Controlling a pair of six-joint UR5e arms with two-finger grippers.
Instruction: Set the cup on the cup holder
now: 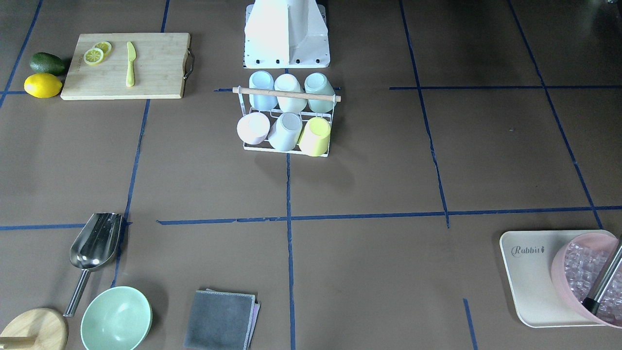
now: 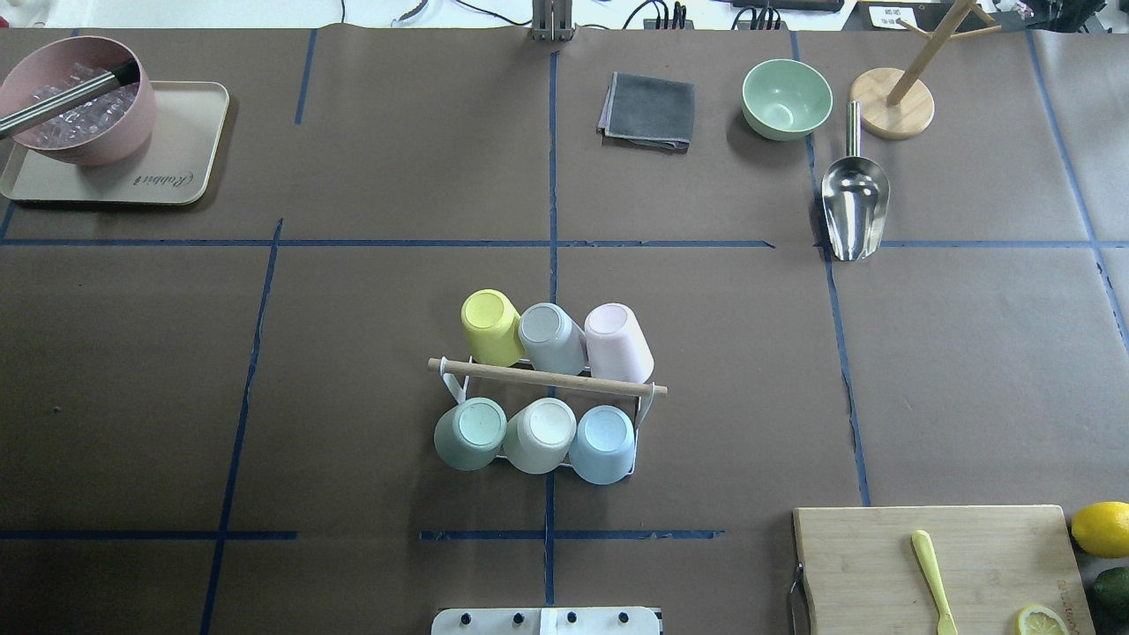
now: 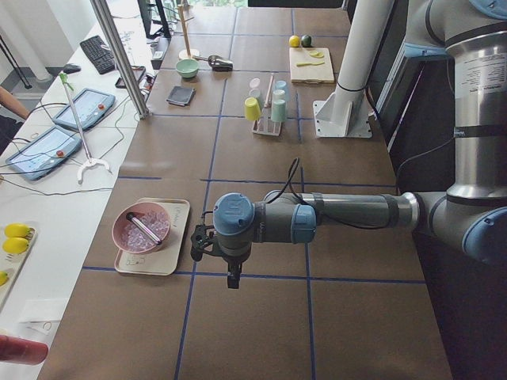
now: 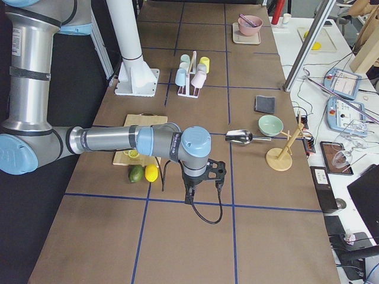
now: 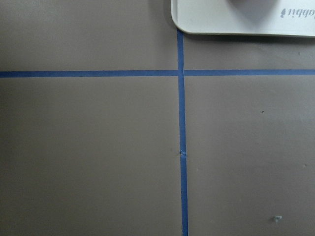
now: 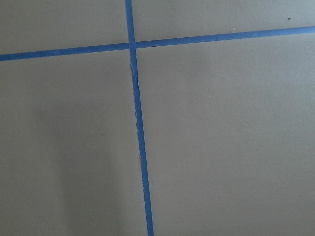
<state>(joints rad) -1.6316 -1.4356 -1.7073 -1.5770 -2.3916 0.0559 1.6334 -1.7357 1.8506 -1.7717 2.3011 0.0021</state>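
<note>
the task was judged done: the cup holder (image 2: 547, 377) was seen mid-worktop with six upturned cups set on it, from the yellow cup (image 2: 490, 324) at left to the blue cup (image 2: 603, 441) at right, and no loose cup was found. the left end effector (image 3: 198, 241) and right end effector (image 4: 214, 171) were held well apart from it, and their opening could not be told. the worktop (image 2: 353, 353) was covered in brown paper gridded with blue tape, and a side bench (image 3: 71, 214) with tablets (image 3: 85, 107) was seen alongside.

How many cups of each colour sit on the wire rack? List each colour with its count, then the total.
Yellow cup: 1
Grey cup: 1
Pink cup: 1
Green cup: 1
Cream cup: 1
Blue cup: 1
Total: 6
</note>
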